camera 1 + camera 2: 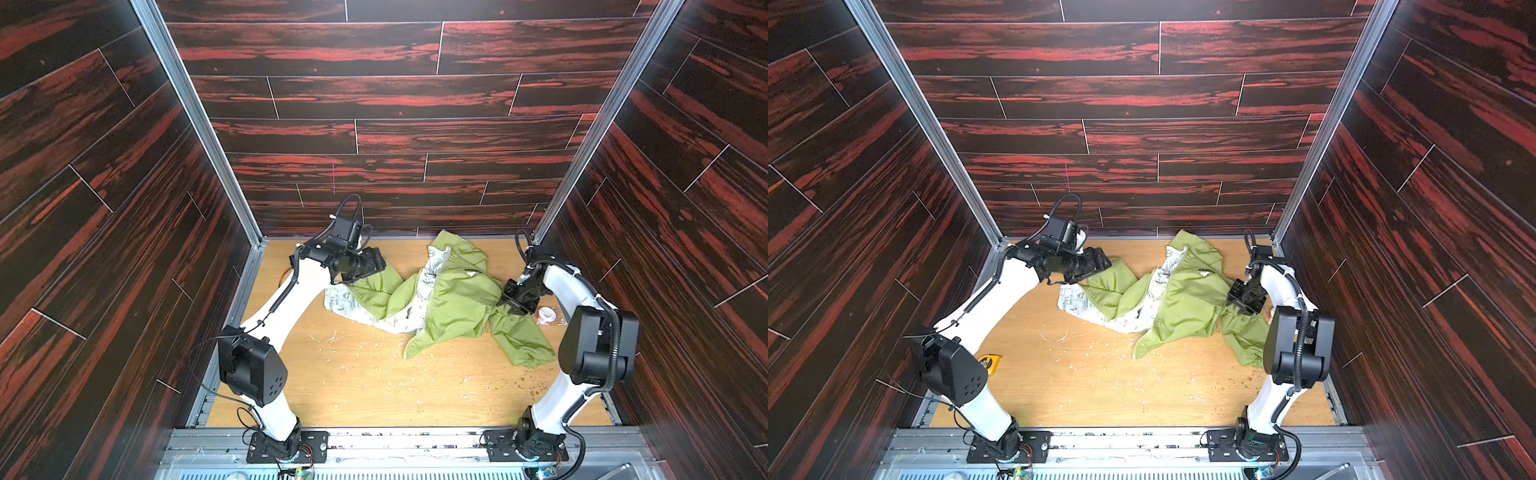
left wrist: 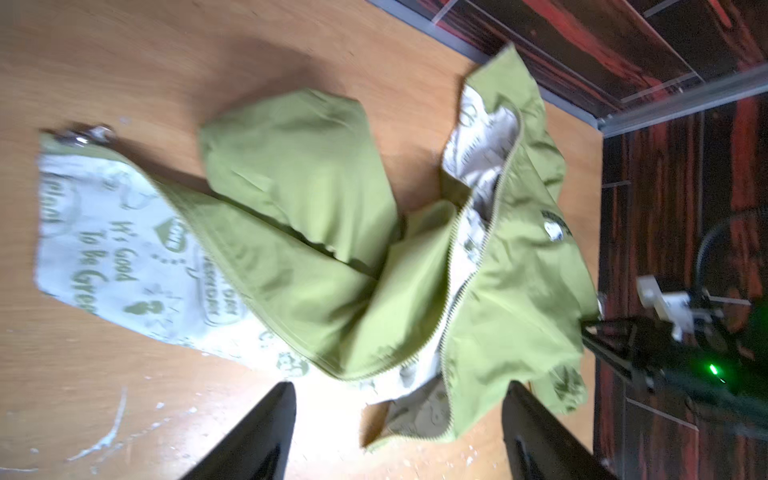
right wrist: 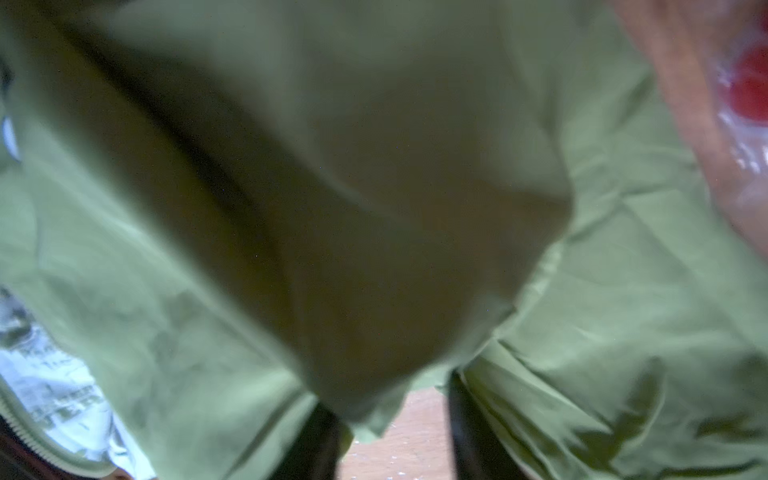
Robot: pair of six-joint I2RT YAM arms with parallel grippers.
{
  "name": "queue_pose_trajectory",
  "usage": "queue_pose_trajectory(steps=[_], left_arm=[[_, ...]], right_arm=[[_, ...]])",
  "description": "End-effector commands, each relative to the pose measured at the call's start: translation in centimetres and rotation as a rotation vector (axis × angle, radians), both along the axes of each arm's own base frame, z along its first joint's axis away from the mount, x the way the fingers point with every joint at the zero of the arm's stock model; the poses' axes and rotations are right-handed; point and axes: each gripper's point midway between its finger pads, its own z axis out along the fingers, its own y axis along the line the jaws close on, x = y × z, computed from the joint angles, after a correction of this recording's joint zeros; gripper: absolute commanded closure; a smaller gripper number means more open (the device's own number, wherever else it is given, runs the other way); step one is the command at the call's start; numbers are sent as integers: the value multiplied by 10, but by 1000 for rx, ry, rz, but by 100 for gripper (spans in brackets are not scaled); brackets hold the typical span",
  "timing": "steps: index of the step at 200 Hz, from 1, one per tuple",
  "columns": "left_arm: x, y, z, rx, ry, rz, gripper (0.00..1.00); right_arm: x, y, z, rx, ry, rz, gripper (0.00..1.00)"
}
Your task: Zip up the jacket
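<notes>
The jacket (image 1: 453, 299) lay crumpled and unzipped, far right on the table (image 1: 353, 382). Left gripper (image 2: 399, 384) and right gripper (image 3: 388, 399) both gaped empty; a grab could catch loose cloth, not zipper (image 2: 453, 266).

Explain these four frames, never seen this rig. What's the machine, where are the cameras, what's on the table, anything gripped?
Two white-and-black robot arms, left and right, are bolted at the near edge of a light wooden tabletop, inside dark red wood-patterned walls. Two pictures are top views from one overhead stereo camera, nearly identical. The other two come from a camera on each arm's wrist, looking past the fingers. On the table lies a crumpled olive-green thin jacket, pale printed lining turned out, green zipper undone. A small pale tape roll sits beside the right arm. The left gripper is open and holds nothing. The right gripper is close against the cloth, jaws apart with bare table showing between them; no grip visible.
</notes>
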Motion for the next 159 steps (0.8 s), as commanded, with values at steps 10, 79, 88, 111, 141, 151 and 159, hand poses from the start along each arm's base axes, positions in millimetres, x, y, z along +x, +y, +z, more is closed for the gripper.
queue_pose_trajectory(steps=[10,79,88,111,141,151,159], left_arm=[[19,6,-47,89,79,-33,18],[40,26,-126,159,242,-47,16],[40,37,-129,160,257,-6,17],[39,74,-125,158,243,123,16],[26,120,-127,162,256,271,16],[21,132,-132,153,267,310,16],[16,141,-138,143,283,338,16]], right_arm=[[14,9,69,10,-214,12,39],[46,78,119,43,-337,135,37],[54,98,118,87,-339,160,37],[74,142,113,178,-322,212,38],[102,189,97,253,-292,260,36],[110,199,87,263,-265,270,36],[118,207,78,276,-241,277,36]])
